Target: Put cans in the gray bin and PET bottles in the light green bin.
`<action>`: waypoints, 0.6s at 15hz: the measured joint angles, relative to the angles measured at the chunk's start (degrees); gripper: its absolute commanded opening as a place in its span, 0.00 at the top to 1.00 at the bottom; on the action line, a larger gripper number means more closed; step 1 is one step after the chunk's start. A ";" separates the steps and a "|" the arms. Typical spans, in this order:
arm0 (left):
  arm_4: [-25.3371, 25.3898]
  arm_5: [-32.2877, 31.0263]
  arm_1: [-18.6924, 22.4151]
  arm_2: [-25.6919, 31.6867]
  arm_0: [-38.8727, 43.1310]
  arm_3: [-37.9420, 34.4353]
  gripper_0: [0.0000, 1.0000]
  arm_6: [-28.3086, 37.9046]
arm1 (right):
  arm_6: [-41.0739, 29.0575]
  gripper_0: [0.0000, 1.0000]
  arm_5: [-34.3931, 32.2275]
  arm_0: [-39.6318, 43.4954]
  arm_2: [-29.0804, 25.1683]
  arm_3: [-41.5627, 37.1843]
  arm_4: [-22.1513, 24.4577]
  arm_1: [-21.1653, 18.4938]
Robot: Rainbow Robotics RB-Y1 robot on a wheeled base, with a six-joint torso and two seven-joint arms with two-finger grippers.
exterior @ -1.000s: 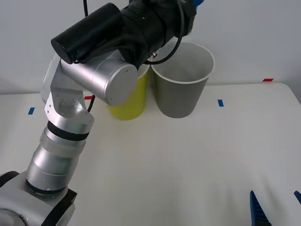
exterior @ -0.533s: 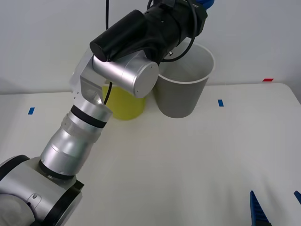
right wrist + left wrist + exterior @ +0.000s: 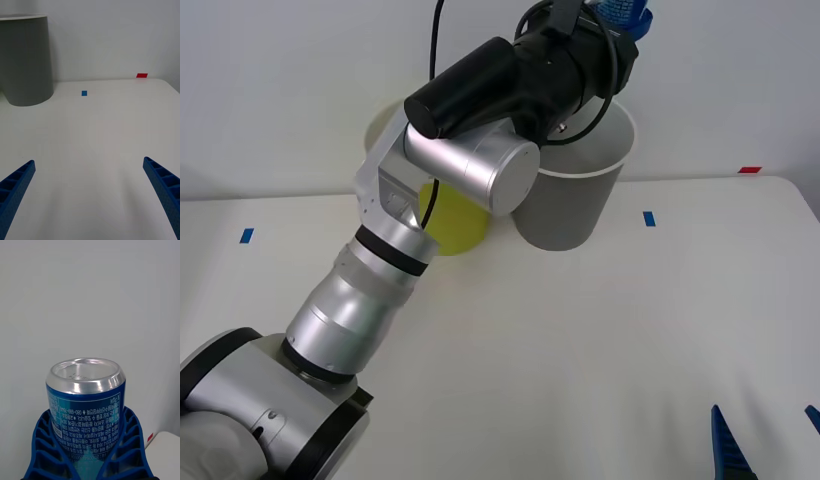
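Even, soft indoor light fills the scene, bright and without harsh glare. The table (image 3: pixel 600 340) reads pale and nearly shadowless; faint soft shadows lie just beside the base of the gray bin (image 3: pixel 565 205). The silver end of the can (image 3: pixel 85 390) catches a mild sheen, its small print sharp. The wall behind the can is smooth and featureless.

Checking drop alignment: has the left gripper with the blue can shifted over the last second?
Yes. The left gripper, holding the slim blue metal can, has moved toward the robot's right, now above the tall dark-gray bin.
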 measured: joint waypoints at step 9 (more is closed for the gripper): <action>-0.56 -1.92 0.29 -0.50 0.00 2.52 1.00 0.37 | 0.00 0.00 0.00 0.00 0.00 0.00 0.00 0.00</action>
